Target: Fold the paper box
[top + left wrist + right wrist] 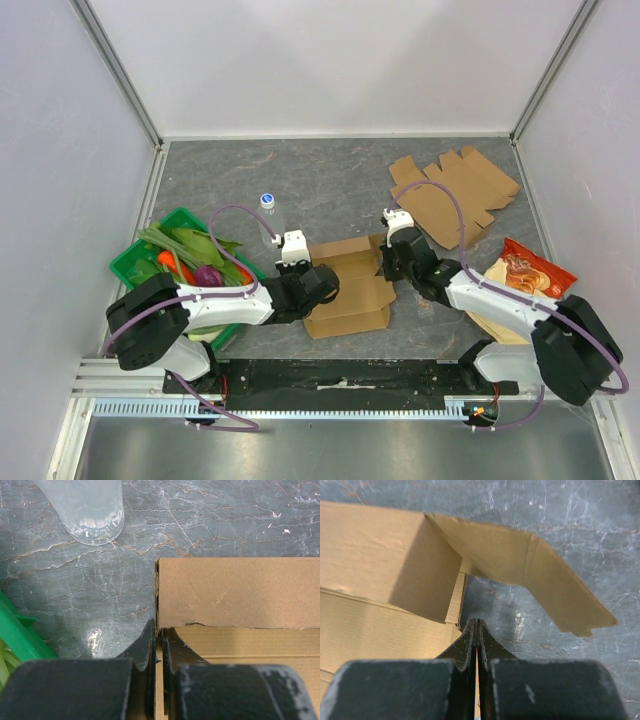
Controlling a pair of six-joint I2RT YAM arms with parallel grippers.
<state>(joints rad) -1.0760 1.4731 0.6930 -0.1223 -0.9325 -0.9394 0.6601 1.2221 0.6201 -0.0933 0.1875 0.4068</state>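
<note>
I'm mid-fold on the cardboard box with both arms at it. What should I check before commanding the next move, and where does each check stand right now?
1. Grip: left fingers pinch the box at its left wall: ok.
2. Second grip: right fingers are shut with nothing visibly between them, beside the right wall: not ok.
3. Right flap folded in: not ok, it splays outward.
4. Clearance: bottle stands apart from the box's corner: ok.
5. Spare flat cardboard lies apart, far right: ok.
6. Box base flat on the table: cannot tell.
</note>
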